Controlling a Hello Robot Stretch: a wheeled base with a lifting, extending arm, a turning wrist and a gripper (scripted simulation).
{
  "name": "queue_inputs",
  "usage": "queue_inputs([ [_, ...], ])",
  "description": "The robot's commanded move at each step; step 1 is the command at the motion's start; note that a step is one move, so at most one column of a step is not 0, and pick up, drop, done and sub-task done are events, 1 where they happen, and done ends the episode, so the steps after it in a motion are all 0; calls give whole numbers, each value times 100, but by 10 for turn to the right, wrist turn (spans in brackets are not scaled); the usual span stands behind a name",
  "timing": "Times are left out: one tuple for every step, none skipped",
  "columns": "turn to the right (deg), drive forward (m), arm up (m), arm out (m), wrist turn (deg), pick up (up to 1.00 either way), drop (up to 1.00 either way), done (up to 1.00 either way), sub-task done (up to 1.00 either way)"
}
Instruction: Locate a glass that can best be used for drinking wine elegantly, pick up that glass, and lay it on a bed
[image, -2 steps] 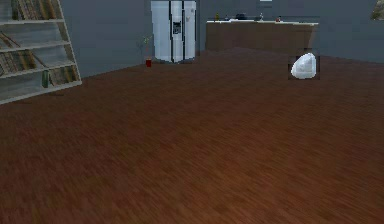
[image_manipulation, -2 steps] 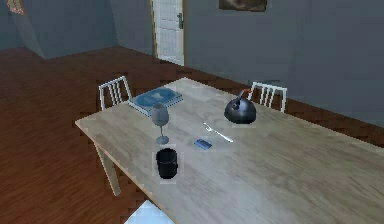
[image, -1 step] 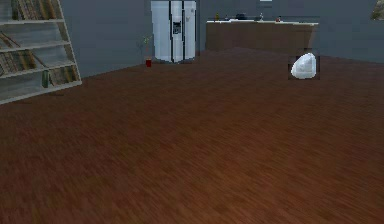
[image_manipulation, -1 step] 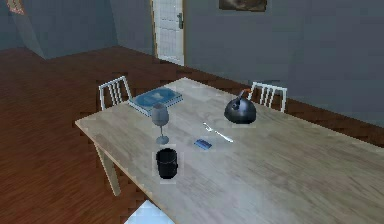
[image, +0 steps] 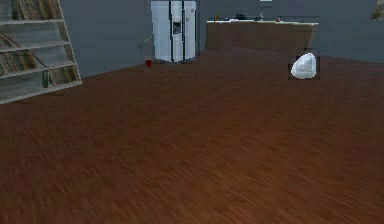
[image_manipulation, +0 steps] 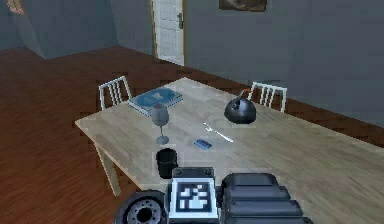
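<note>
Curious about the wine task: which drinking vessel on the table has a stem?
The greyish glass near the blue book, on a thin stem and round foot; the dark cup nearer the camera is squat and stemless.

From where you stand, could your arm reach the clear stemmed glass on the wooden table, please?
Probably yes: the clear stemmed glass stands near the front edge of the wooden table, up and left of the arm. A short dark cup just before it could get knocked.
</note>
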Motion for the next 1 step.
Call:
queue_inputs([
  [0, 0, 0, 50, 0, 0, 0, 0, 0],
])
